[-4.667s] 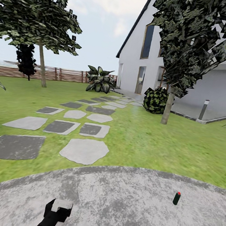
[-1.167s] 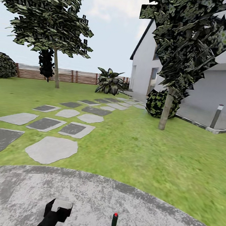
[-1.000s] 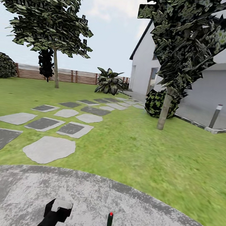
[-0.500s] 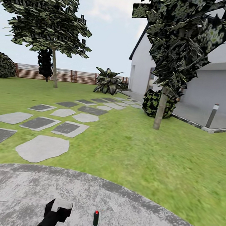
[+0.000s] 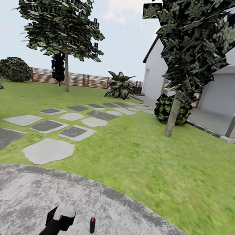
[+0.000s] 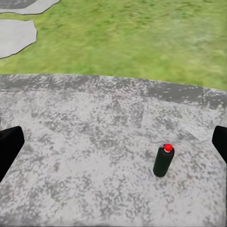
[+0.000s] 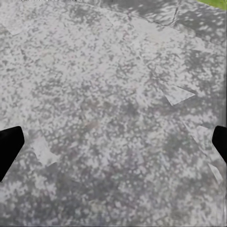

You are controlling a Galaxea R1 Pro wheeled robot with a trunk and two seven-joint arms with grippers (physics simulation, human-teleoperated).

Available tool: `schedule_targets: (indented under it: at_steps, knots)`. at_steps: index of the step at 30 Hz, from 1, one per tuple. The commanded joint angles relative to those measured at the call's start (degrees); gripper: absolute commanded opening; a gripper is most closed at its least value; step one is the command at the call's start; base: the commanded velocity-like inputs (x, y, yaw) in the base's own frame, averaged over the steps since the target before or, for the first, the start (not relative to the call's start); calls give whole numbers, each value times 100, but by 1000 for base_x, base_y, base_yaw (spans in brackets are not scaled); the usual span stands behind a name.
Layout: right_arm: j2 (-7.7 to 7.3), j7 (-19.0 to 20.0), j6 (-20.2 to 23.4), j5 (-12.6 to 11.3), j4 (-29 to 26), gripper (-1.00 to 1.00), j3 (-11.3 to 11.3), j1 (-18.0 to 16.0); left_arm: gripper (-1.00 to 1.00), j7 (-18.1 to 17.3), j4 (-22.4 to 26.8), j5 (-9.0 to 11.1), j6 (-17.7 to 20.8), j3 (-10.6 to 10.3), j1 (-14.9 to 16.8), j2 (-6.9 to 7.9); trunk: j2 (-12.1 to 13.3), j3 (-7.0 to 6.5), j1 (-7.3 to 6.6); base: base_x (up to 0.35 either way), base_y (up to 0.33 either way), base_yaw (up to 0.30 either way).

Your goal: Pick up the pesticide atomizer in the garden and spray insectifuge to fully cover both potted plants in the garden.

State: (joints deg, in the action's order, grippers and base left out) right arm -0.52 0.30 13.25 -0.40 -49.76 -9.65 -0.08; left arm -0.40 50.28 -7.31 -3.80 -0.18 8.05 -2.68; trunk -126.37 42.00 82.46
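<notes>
While the pesticide atomizer (image 5: 92,225) stands upright on the round grey stone patio (image 5: 137,226), your left pincer (image 5: 61,216) hangs just beside it, not touching. Seen from the left wrist, the atomizer (image 6: 163,161) is a dark bottle with a red top, sitting between the two black fingertips (image 6: 9,146) that stand far apart, so your left pincer (image 6: 113,146) is spread wide and empty. Your right pincer (image 7: 113,144) is likewise spread wide, its fingertips (image 7: 9,146) at either edge over bare speckled stone (image 7: 113,94). Beyond the atomizer, the patio's curved rim meets the lawn (image 5: 156,159). Further from the atomizer, stepping stones (image 5: 49,150) run across the grass toward a white house (image 5: 209,88). A tree (image 5: 174,113) with a round shrub (image 5: 171,109) at its foot stands on the lawn, a grey bollard lamp (image 5: 233,122) near the house, and a brown slatted fence (image 5: 85,79) lies farthest from the atomizer.
</notes>
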Motion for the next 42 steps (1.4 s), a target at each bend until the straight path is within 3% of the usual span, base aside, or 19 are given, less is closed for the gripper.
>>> schedule_targets:
  at_steps: [1, 8, 27, 42]
  knots:
    - [0, 4, 29, -4, -8, 100, -2, -1, 100, -4, 0, -60, -16, 9, 4, -3, -3, 6, -1, 0, -322, 245]
    - [0, 2, 29, -4, -12, 100, 1, -1, 100, -4, 0, -60, -16, 9, 4, -4, -3, 6, -1, 0, -322, 222]
    - [0, 5, 29, -4, -11, 100, 6, -1, 100, -4, 0, -60, -16, 7, 4, -4, -3, 6, -1, 0, -322, 17]
    - [0, 4, 29, -4, -8, 100, 6, -1, 100, -4, 0, -60, -16, 0, 4, -4, -3, 6, -1, 0, -317, 237]
